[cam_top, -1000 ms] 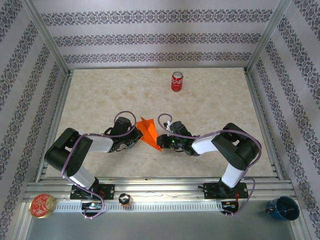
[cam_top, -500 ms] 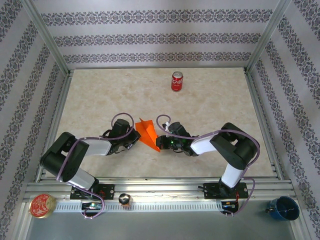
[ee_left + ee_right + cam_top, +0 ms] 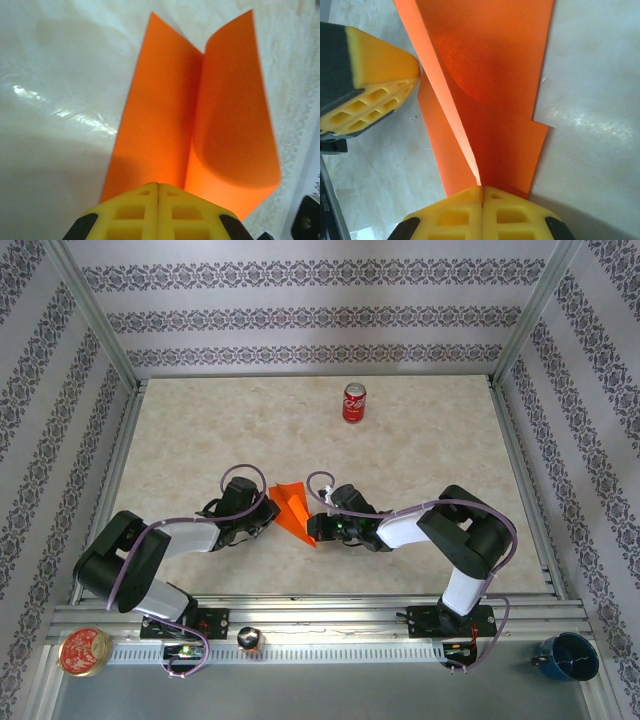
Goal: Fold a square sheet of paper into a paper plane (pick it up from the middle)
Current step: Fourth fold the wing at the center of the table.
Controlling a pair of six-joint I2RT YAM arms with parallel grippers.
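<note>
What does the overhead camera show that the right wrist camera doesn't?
Overhead: the can standing far back on the table, plus the whole left arm and right arm reaching in from either side. Right wrist: close up, the paper's raised crease and overlapping flaps, with the right gripper shut on its near edge. Shared: the orange paper and the left gripper at its side.

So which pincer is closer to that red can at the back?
The right pincer, slightly. Both are at the orange paper, on the near side of the red can; the left pincer sits farther left.
</note>
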